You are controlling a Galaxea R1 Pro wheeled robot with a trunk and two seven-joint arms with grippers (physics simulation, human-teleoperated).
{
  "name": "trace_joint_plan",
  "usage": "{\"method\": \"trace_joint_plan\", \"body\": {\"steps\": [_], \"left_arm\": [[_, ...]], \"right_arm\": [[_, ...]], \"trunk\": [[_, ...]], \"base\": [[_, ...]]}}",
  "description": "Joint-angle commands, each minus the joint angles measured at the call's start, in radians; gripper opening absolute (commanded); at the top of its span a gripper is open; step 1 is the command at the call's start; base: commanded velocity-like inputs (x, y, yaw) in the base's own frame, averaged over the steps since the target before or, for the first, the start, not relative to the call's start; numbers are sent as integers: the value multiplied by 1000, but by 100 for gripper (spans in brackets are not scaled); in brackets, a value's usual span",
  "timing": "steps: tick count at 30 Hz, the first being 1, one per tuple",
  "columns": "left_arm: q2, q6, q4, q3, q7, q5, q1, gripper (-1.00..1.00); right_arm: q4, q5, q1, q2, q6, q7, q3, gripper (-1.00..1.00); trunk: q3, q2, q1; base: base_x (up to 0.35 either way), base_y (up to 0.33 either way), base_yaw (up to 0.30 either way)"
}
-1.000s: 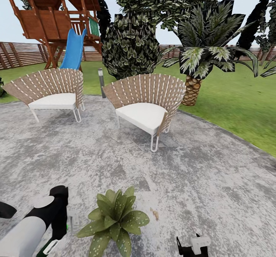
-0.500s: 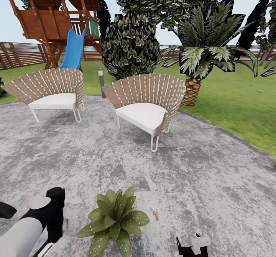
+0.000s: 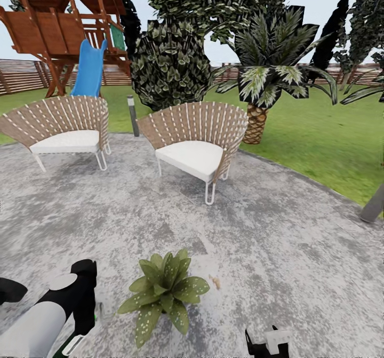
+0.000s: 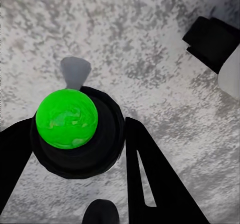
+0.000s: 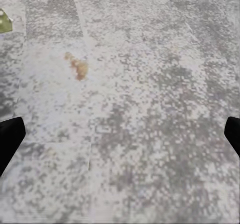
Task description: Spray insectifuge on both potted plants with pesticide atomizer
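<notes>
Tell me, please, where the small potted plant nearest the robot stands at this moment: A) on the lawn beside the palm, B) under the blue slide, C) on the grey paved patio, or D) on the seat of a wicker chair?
C: the potted plant stands on the grey paved patio, in front of the two wicker chairs and beside the left gripper, well short of the lawn.
</notes>
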Motion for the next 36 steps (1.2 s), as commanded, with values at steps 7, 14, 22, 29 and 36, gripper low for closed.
{"method": "trace_joint_plan", "body": {"steps": [7,14,22,29,36], "left_arm": [[1,10,-2,-5,-5,0,-2,-100],[0,10,-3,-5,-5,0,-3,-100],[1,16,-23,-7,-12,-4,-35,-100],[-1,18,-23,-7,-13,-11,-85,-100],[2,1,-6,-8,-4,-8,-71,-100]], "right_arm": [[1,-9,0,-1,-3,-3,8,100],[1,-9,0,-1,-3,-3,8,100],[1,-9,0,-1,-3,-3,8,100],[1,-9,0,-3,-3,-3,6,100],[1,-9,0,-3,-3,-3,7,100]], "trunk": [[-1,0,0],[-1,0,0],[-1,0,0],[-1,0,0],[-1,0,0]], "base": [[27,89,-8],[35,95,-226],[0,0,-188],[0,0,-2],[40,0,0]]}}
